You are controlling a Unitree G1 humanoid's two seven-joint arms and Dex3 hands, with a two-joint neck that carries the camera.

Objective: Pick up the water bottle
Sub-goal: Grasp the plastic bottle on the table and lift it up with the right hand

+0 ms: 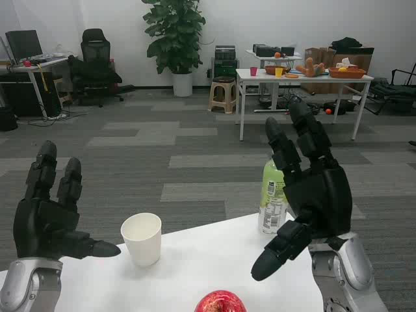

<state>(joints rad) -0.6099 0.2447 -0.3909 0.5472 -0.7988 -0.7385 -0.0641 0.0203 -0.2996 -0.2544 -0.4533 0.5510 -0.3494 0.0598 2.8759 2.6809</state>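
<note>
The water bottle (273, 198), clear with a green and white label, stands upright near the table's far right edge. My right hand (311, 192) is raised just to its right and slightly nearer, fingers spread and apart, palm turned toward the bottle, thumb pointing down-left below it; the hand covers part of the bottle's right side. I see no contact between hand and bottle. My left hand (51, 211) hovers over the table's left edge, fingers up and spread, holding nothing.
A white paper cup (142, 238) stands on the white table (195, 266) left of centre. A red apple (220, 303) sits at the near edge. Beyond the table lies grey carpet, with a potted plant, stool, desks and chairs far back.
</note>
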